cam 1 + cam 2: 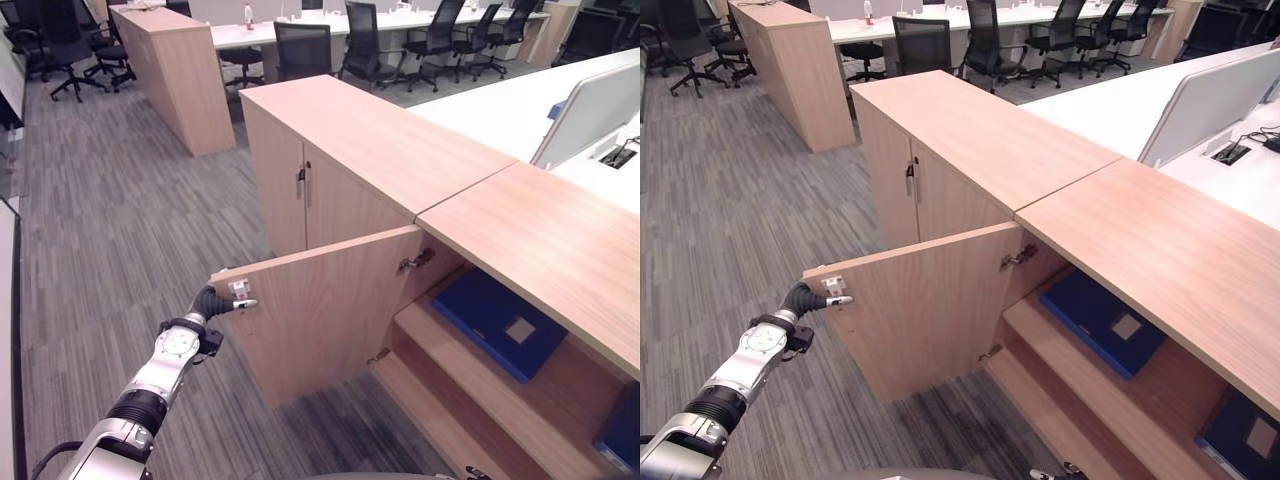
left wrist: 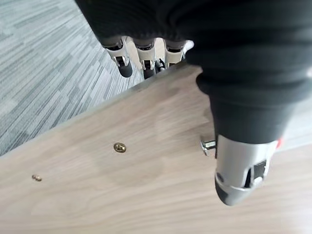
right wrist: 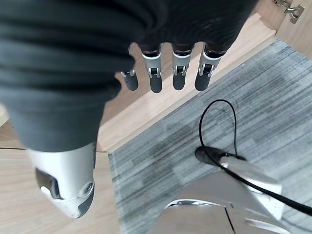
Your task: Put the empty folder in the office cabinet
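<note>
Left hand, eye views: at the free edge of the open cabinet door; blue folder flat on the upper shelf inside. Left wrist view: fingers extended past the door's edge, thumb against its face. Right wrist view: right hand relaxed and empty, fingers straight, above grey carpet.

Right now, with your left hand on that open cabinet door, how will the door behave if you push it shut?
The cabinet door looks like a rigid wood panel, so it should not flex. It hangs on metal hinges, so it will likely swing in an arc rather than slide. The left hand sits at the free edge, far from the hinges, so a light push probably suffices.
</note>
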Motion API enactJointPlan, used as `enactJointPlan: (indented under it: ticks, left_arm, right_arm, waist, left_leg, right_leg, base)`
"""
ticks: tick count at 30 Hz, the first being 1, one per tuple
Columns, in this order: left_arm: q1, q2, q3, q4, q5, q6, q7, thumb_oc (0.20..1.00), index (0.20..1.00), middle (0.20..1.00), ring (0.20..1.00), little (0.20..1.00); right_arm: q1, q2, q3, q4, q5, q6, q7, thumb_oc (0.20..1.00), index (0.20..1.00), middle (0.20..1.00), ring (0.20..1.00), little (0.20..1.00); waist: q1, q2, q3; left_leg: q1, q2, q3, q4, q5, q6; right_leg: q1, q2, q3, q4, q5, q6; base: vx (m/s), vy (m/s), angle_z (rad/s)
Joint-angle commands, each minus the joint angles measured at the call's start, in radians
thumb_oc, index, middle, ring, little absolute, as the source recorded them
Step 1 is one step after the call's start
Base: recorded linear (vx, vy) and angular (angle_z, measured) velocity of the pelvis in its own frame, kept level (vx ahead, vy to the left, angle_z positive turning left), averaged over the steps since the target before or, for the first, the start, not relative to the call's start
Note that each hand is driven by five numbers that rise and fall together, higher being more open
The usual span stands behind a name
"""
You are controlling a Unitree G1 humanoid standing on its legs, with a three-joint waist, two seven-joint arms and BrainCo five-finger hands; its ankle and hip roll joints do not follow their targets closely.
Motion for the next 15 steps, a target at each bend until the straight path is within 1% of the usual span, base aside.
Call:
enactJointPlan:
  ticks: [1, 4, 9, 13, 15]
  left_arm:
    - [-0.040, -0.054, -0.073, -0.098, -0.019, -0.044, -0.085, 1.000, 1.000, 1.000, 1.000, 1.000]
    - [-0.009, -0.060, -0.092, -0.140, -0.024, -0.042, -0.110, 1.000, 1.000, 1.000, 1.000, 1.000]
    - [0.071, -0.039, -0.122, -0.269, -0.036, -0.044, -0.157, 1.000, 1.000, 1.000, 1.000, 1.000]
    - [0.131, -0.043, -0.139, -0.337, -0.053, -0.032, -0.187, 1.000, 1.000, 1.000, 1.000, 1.000]
    - [0.131, -0.043, -0.139, -0.338, -0.053, -0.031, -0.187, 1.000, 1.000, 1.000, 1.000, 1.000]
  right_arm:
    - [-0.067, -0.023, 0.013, 0.047, -0.030, -0.004, 0.002, 1.000, 1.000, 1.000, 1.000, 1.000]
    - [-0.071, -0.021, 0.011, 0.046, -0.032, -0.004, 0.001, 1.000, 1.000, 1.000, 1.000, 1.000]
    - [-0.081, -0.014, 0.004, 0.044, -0.030, -0.004, 0.003, 1.000, 1.000, 1.000, 1.000, 1.000]
    - [-0.080, -0.008, 0.002, 0.036, -0.030, -0.006, 0.001, 1.000, 1.000, 1.000, 1.000, 1.000]
    - [-0.079, -0.008, 0.002, 0.036, -0.030, -0.006, 0.001, 1.000, 1.000, 1.000, 1.000, 1.000]
  waist:
    - [-0.006, 0.013, -0.003]
    - [-0.005, 0.014, -0.002]
    - [0.002, 0.017, 0.002]
    - [0.003, 0.015, 0.008]
    - [0.004, 0.015, 0.008]
  left_leg:
    - [0.008, 0.033, 0.064, 0.011, -0.048, -0.051]
    - [0.010, 0.031, 0.063, 0.011, -0.051, -0.049]
    - [0.015, 0.028, 0.063, 0.011, -0.058, -0.046]
    - [0.011, 0.027, 0.071, 0.011, -0.060, -0.041]
    - [0.011, 0.027, 0.072, 0.011, -0.060, -0.041]
  right_leg:
    - [-0.068, -0.022, -0.012, 0.113, -0.026, 0.070]
    - [-0.068, -0.023, -0.012, 0.116, -0.027, 0.070]
    - [-0.067, -0.026, -0.016, 0.115, -0.025, 0.073]
    - [-0.070, -0.029, -0.011, 0.102, -0.013, 0.076]
    - [-0.071, -0.029, -0.010, 0.101, -0.013, 0.076]
  base:
    - [0.00, 0.000, 0.00]
    - [0.00, 0.000, 0.00]
    - [0.00, 0.000, 0.00]
    - [-0.01, 0.021, -0.04]
    - [-0.02, 0.012, -0.12]
